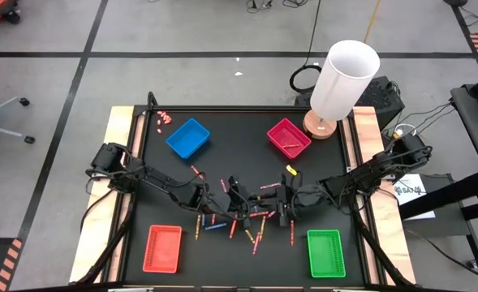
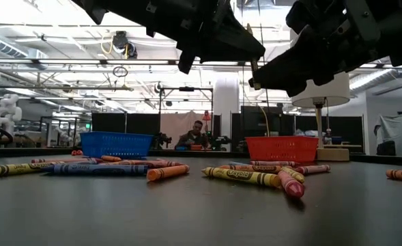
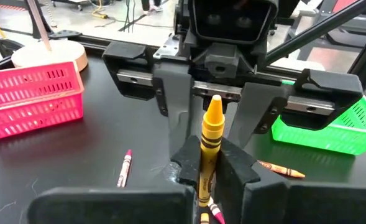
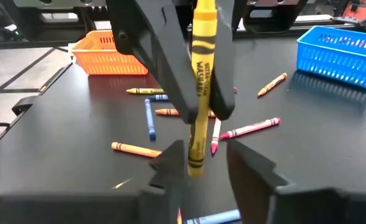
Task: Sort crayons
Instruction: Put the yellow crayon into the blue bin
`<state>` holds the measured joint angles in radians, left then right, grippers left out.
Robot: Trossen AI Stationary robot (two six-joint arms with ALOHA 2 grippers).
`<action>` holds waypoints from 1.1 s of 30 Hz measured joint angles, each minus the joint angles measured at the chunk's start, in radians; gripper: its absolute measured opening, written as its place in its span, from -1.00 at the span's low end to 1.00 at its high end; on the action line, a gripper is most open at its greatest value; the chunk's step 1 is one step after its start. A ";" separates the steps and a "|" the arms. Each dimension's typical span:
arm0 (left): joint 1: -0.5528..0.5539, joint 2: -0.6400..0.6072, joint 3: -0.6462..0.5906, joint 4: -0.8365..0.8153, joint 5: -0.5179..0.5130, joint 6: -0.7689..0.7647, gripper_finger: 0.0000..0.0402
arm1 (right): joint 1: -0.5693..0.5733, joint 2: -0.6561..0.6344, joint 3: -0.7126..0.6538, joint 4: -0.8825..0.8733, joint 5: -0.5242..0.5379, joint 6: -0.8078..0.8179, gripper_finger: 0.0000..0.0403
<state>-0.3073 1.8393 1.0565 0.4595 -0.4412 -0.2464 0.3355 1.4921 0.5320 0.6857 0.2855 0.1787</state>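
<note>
"Crayola" on yellow crayon (image 2: 241,175) wrapper

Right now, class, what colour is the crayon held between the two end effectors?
Yellow crayon with black markings, clearest in the right wrist view.

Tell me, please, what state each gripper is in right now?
Left gripper: closed on the thin yellow wax crayon.
Right gripper: open, standing around the same crayon's end.

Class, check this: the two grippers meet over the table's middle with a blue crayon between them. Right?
Not quite. The crayon between the left gripper and the right gripper over the table's middle is yellow, not blue; the left wrist view shows it.
</note>
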 joint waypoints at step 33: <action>-0.053 -0.194 0.001 0.010 -0.005 1.356 -0.85 | 0.000 -0.119 -0.001 -0.227 0.001 0.000 -0.02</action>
<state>-0.3603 1.6455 1.0576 0.4698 -0.4458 1.1097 0.3355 1.3731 0.5312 0.4587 0.2861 0.1791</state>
